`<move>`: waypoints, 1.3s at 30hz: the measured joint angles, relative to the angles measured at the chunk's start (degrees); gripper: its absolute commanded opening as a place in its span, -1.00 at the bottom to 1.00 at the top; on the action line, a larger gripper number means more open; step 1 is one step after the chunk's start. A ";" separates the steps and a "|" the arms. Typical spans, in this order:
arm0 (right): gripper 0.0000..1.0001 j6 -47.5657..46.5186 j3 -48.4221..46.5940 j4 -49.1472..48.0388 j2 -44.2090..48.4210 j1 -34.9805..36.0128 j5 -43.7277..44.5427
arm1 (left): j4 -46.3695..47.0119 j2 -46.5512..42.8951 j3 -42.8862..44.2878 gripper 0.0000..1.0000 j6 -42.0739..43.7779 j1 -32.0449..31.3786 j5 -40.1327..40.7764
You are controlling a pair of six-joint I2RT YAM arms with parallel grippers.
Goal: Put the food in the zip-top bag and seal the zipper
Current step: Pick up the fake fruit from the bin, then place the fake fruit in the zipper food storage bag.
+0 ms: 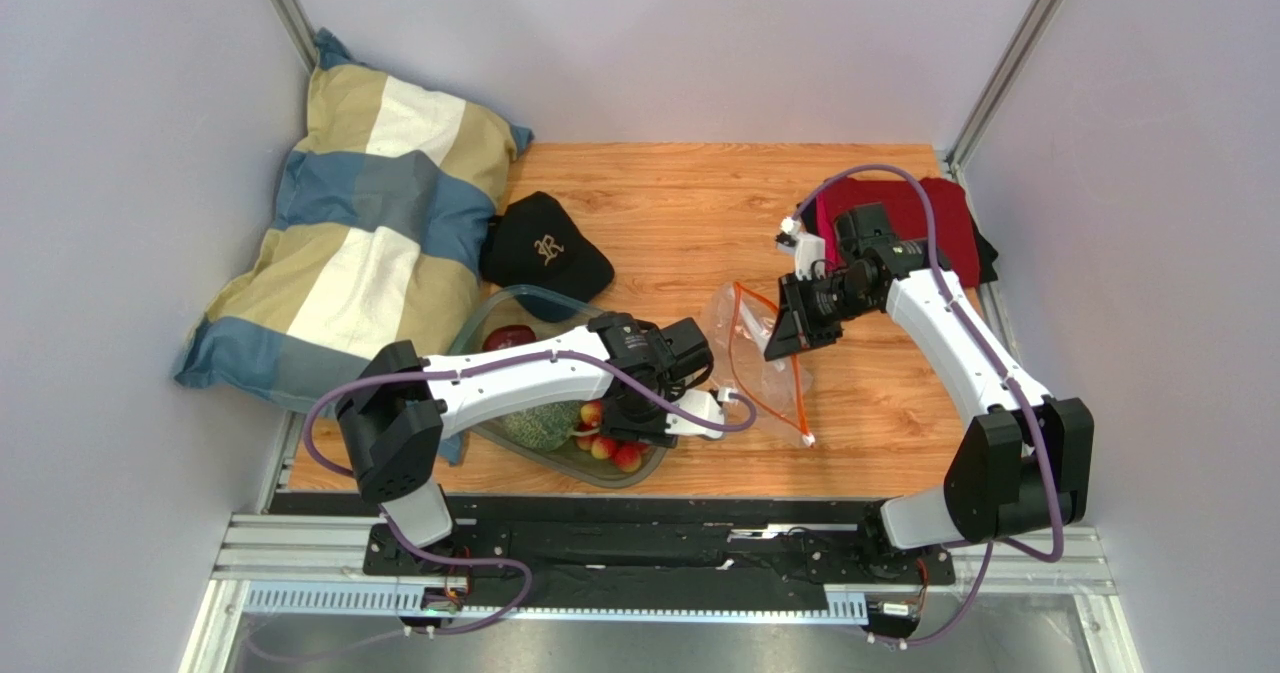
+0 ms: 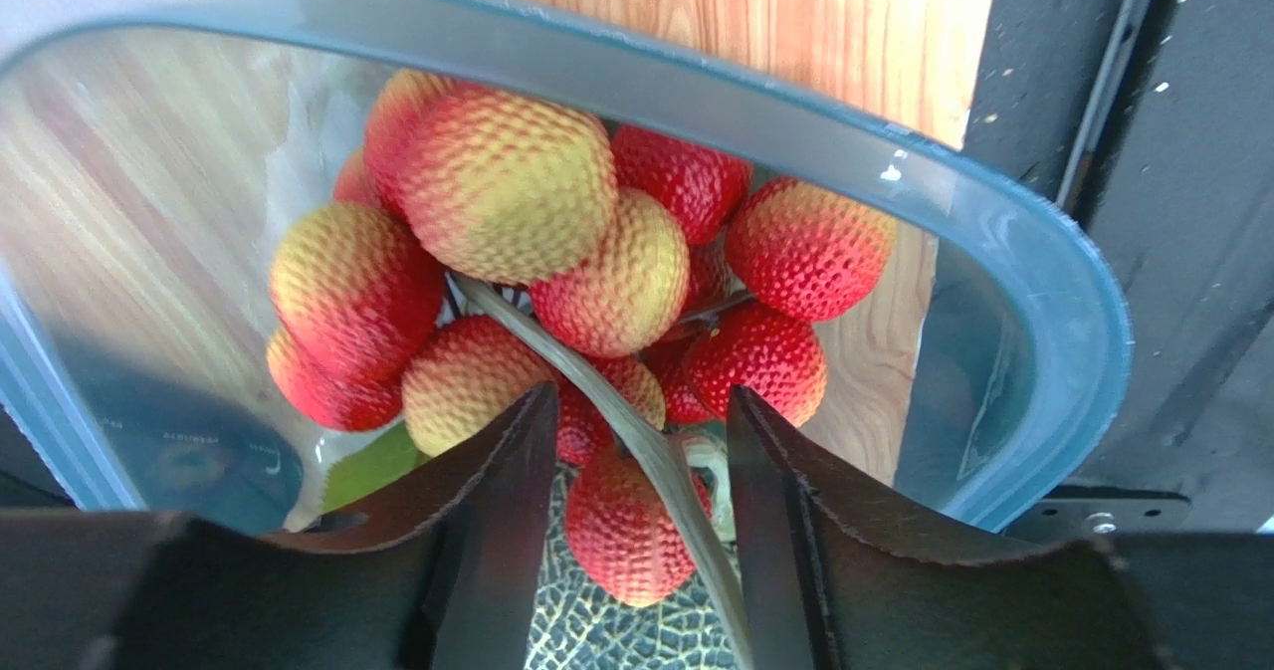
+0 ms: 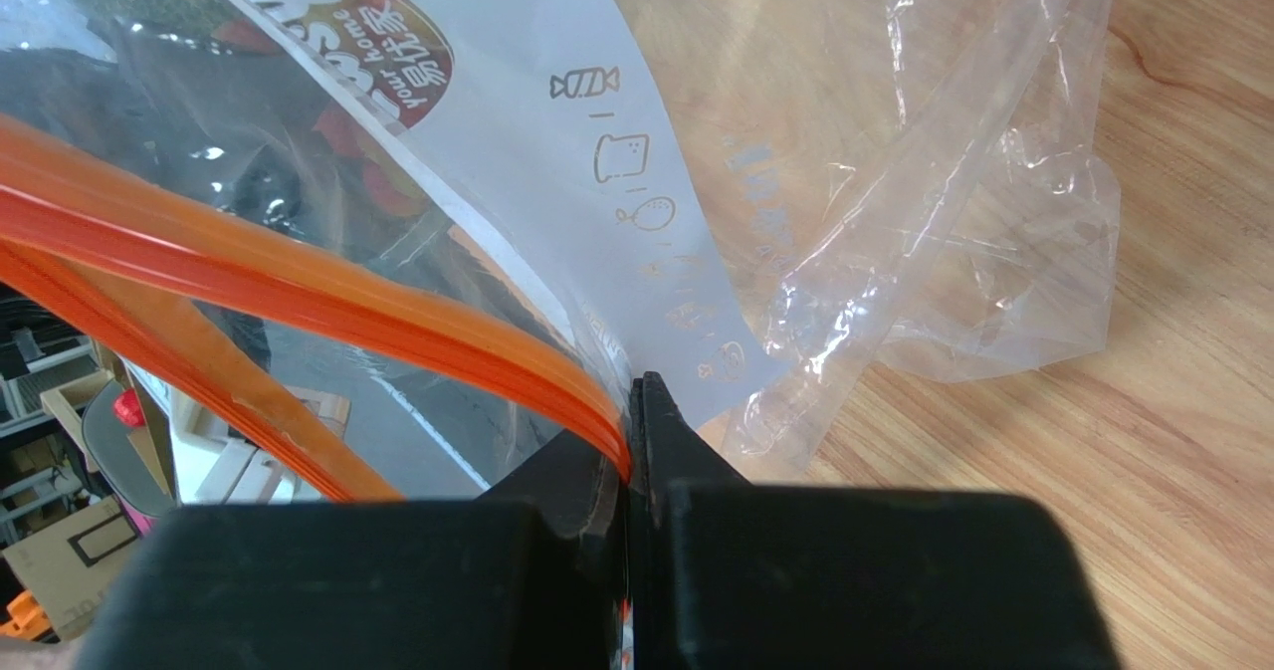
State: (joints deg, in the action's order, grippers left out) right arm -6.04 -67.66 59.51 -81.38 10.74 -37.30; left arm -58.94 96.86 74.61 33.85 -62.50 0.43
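Wood-grain table (image 1: 676,193) between pale lilac walls (image 1: 676,43), evenly lit. We note a plaid pillow (image 1: 376,223) off its far-left corner, a black cap (image 1: 544,246) on its far-left part, a red cloth (image 1: 954,216) at its far-right corner, and metal rails (image 1: 661,561) along its near edge.

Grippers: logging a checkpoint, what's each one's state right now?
Left gripper: open, jaws astride the fruit bunch stem.
Right gripper: shut on the zipper.
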 measured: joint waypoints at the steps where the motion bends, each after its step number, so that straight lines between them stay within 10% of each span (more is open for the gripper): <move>1: -1.00 0.00 0.00 0.00 0.00 -0.04 -0.02 | 0.00 0.02 -0.17 -0.03 0.07 0.02 0.33; 9: -1.00 0.00 0.00 0.35 0.00 -1.14 -0.33 | -2.43 0.00 -0.72 -1.00 0.90 0.02 1.31; 27: -1.00 9.64 -1.84 -0.76 1.14 -1.57 -7.45 | -17.27 -9.46 13.20 -1.00 0.04 8.39 -2.86; 39: -1.00 23.91 -0.20 -10.56 -1.66 -1.66 -12.63 | -17.09 -10.43 43.41 -1.00 -3.74 16.96 -11.67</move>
State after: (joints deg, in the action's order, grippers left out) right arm 17.87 -67.85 48.95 -83.05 9.08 -49.93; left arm -76.03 86.43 118.02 30.11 -45.54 -11.25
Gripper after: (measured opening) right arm 0.007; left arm 0.029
